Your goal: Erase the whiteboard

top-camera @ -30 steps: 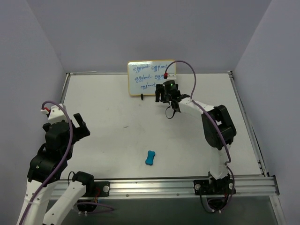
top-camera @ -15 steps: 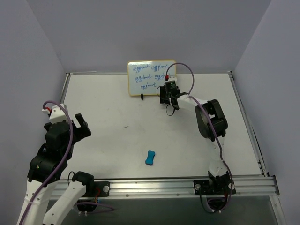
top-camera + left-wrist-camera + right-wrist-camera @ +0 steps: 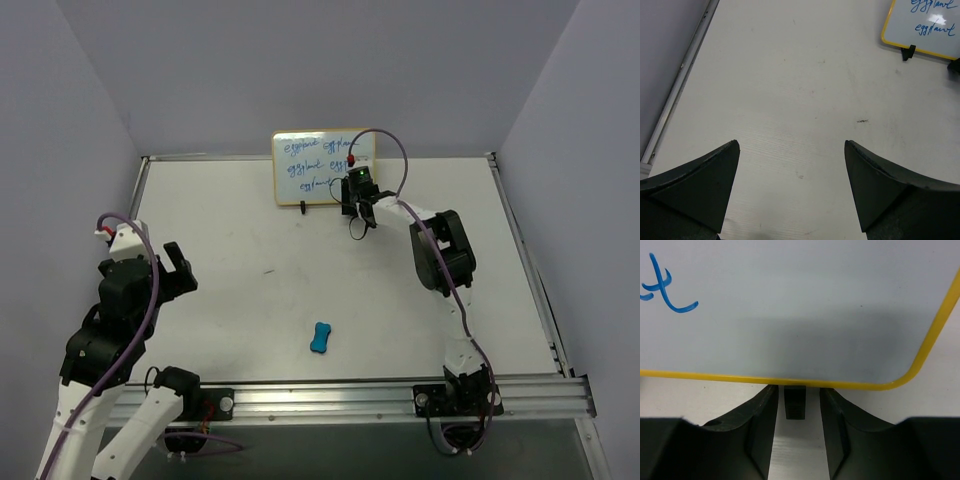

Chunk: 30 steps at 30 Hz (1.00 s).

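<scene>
The whiteboard [image 3: 322, 163] with a yellow frame and blue handwriting stands upright at the table's far edge. It also shows in the left wrist view [image 3: 930, 25] and fills the right wrist view [image 3: 790, 305]. My right gripper [image 3: 357, 195] is at the board's lower right edge. Its jaws [image 3: 798, 390] are slightly apart on either side of the board's black foot [image 3: 794, 404], with a gap on each side. My left gripper [image 3: 175, 268] is open wide and empty [image 3: 791, 145] over bare table at the left. The blue eraser [image 3: 320, 337] lies near the table's front middle.
The board's other black foot [image 3: 909, 51] rests on the table. A metal rail [image 3: 350, 395] runs along the near edge. Grey walls close in the left, back and right sides.
My right gripper has moved forward to the board's lower edge, with the arm stretching out. The left arm has barely shifted.
</scene>
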Each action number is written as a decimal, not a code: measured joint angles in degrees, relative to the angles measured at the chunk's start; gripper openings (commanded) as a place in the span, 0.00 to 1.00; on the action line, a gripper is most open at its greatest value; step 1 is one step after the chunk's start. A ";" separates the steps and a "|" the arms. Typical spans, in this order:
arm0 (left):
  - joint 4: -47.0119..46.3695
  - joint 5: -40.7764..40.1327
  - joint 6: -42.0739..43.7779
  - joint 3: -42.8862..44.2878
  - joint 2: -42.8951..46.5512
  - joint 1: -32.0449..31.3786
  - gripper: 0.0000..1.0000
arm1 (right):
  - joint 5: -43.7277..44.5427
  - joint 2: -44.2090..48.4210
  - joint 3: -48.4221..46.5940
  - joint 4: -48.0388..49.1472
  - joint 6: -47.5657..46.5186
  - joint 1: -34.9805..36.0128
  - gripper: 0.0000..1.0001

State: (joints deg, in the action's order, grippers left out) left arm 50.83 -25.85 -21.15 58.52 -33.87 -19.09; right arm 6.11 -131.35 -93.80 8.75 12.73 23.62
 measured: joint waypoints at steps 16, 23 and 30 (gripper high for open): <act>-0.74 1.07 0.68 -0.02 -0.83 0.00 0.94 | 2.51 3.04 7.08 5.79 0.52 1.14 0.00; -1.73 2.78 0.85 -0.02 -2.23 0.07 0.94 | 3.54 12.57 21.86 9.03 2.69 2.56 0.00; -10.25 14.82 -0.04 0.02 -10.05 2.36 0.94 | 3.72 18.99 31.04 10.21 3.78 3.67 0.03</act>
State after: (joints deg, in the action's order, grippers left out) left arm 40.58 -11.03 -21.19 58.54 -43.92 -16.73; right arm 9.82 -112.36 -62.76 18.96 16.51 27.29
